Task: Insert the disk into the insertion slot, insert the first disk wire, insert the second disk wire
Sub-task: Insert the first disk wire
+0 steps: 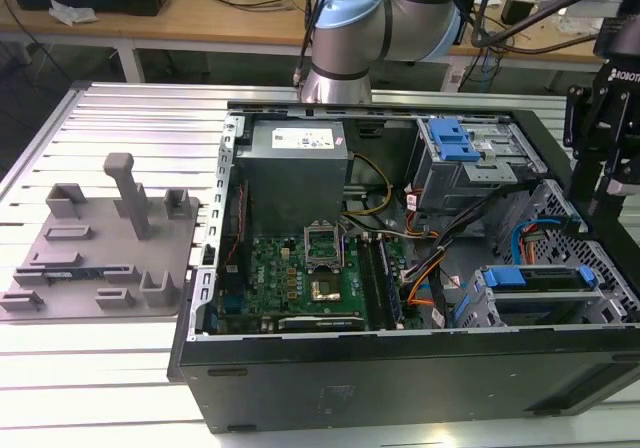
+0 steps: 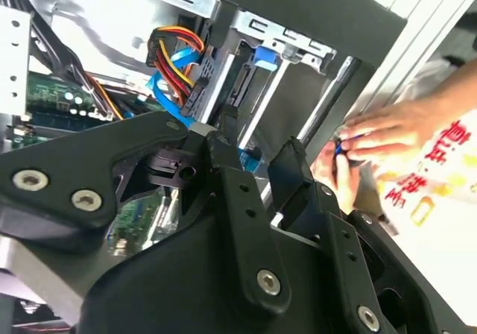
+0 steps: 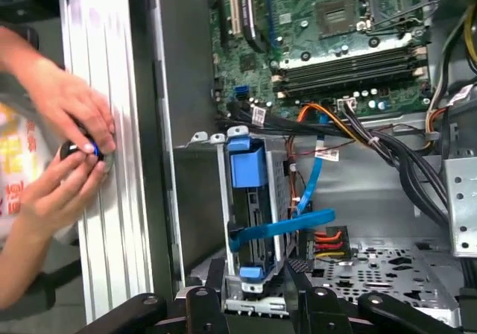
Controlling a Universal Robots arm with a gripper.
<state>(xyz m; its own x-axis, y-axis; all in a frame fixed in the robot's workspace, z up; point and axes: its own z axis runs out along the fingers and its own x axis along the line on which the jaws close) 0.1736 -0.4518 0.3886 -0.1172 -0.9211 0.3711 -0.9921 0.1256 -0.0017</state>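
Gripper [image 2: 256, 155] hangs at the three o'clock edge of the open black computer case [image 1: 400, 378] in the exterior view, jaws apart, nothing between them. The silver hard drive in its bright blue carrier [image 3: 247, 166] sits inside the grey perforated drive cage [image 3: 277, 181], at four o'clock in the case. I'd call the disk step done, so I'm on the wires. The flat blue cable [image 3: 298, 222] crosses the cage, and it'll want a fine pinch at its connector. A person's hands [image 3: 67, 147] are busy on the bench [image 3: 112, 222].

disk [image 3: 247, 166]: seated in insertion slot [image 3: 277, 181], body mostly hidden by its walls | gripper [image 2: 253, 151]: near insertion slot, cut off by frame edge in second wrist view | dark object [image 3: 74, 150] between hands [image 3: 67, 110], well apart from insertion slot: too small to identify
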